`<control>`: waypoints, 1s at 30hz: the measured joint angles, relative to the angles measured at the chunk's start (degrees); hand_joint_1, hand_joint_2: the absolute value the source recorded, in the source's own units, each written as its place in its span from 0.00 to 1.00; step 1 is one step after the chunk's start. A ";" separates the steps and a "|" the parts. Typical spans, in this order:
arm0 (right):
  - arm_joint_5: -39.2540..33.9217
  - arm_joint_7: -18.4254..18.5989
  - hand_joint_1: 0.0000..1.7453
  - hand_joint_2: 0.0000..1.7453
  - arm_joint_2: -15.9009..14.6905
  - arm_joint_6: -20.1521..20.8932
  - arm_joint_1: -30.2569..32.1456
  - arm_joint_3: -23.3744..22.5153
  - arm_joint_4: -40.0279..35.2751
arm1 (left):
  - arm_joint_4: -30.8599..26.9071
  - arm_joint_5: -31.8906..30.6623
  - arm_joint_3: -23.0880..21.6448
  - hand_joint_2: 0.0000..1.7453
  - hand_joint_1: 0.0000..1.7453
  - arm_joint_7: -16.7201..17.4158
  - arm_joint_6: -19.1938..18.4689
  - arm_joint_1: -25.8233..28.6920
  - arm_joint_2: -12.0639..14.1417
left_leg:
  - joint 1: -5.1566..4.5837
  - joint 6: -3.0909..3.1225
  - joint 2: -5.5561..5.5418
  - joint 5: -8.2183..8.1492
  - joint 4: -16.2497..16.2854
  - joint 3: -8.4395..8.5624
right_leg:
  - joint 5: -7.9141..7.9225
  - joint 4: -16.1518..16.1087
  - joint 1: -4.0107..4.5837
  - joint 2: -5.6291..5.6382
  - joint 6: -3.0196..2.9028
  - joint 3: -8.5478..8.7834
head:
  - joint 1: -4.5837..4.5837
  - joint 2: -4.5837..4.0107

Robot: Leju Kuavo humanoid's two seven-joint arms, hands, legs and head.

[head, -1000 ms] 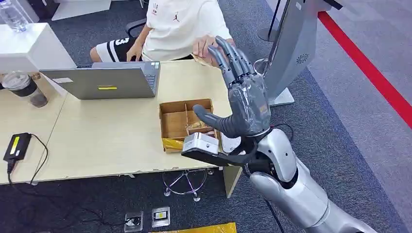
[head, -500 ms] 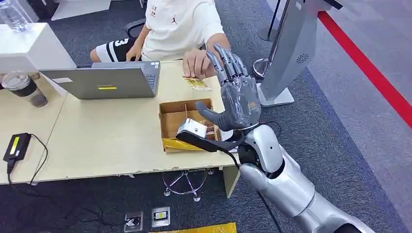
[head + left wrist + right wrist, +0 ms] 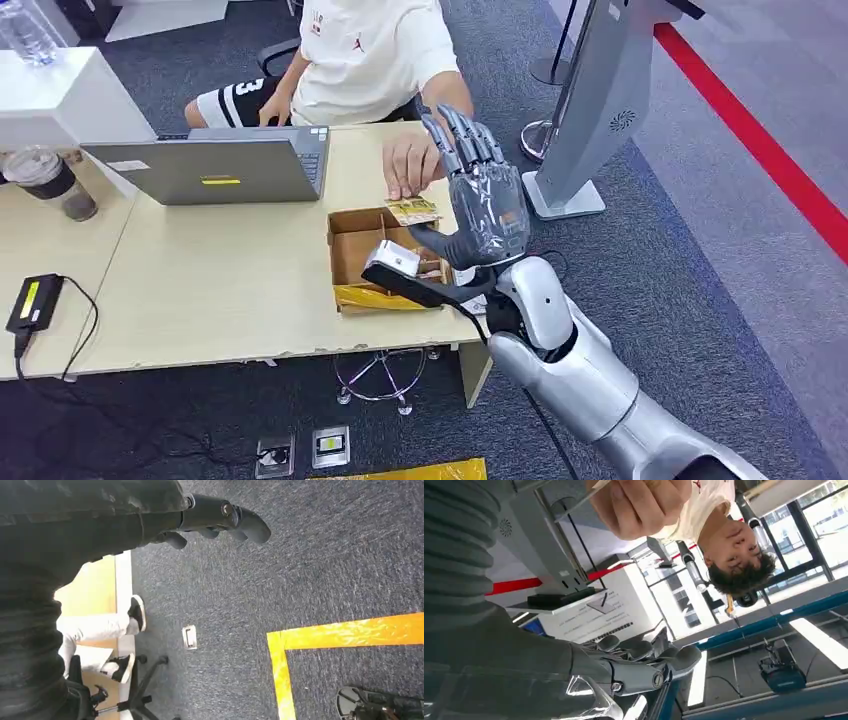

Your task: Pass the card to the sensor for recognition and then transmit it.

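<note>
R hand (image 3: 487, 210) raised, fingers spread, empty. Card (image 3: 413, 211) just beside its thumb, pinched by person's hand (image 3: 411, 162) over box (image 3: 352, 240). Looks thin, light, stiff, prob slick; pinch free edge. L hand (image 3: 220, 520): open, empty, over floor.

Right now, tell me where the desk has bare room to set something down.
The widest bare stretch of desk lies between the laptop and the near edge, left of the cardboard box. Around the box it is crowded: the person's hand with a card and the right hand.
</note>
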 joint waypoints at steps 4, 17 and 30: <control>0.04 0.00 0.44 1.00 0.09 0.00 0.01 -0.02 0.50 | 0.00 0.00 0.00 1.00 0.00 0.00 -0.02 0.00 0.00 | 0.00 0.00 0.00 0.00 0.00 0.00 | 0.00 0.00 0.00 0.01 0.00 -0.01 | -0.02 0.00; 0.87 0.00 0.88 1.00 0.07 0.63 0.63 -0.07 1.49 | 0.00 -0.13 0.00 1.00 0.00 0.17 -0.15 0.05 0.04 | 0.00 0.00 0.02 0.00 0.00 0.01 | 0.00 0.00 0.00 0.02 0.00 -0.02 | -0.02 0.00; 0.39 1.05 0.89 1.00 -0.33 0.63 1.85 -0.42 1.49 | 0.00 -0.04 0.00 1.00 0.00 0.17 0.24 0.10 0.07 | 0.00 0.00 0.03 0.00 0.01 0.03 | 0.00 -0.01 0.00 0.04 0.00 -0.06 | -0.02 0.00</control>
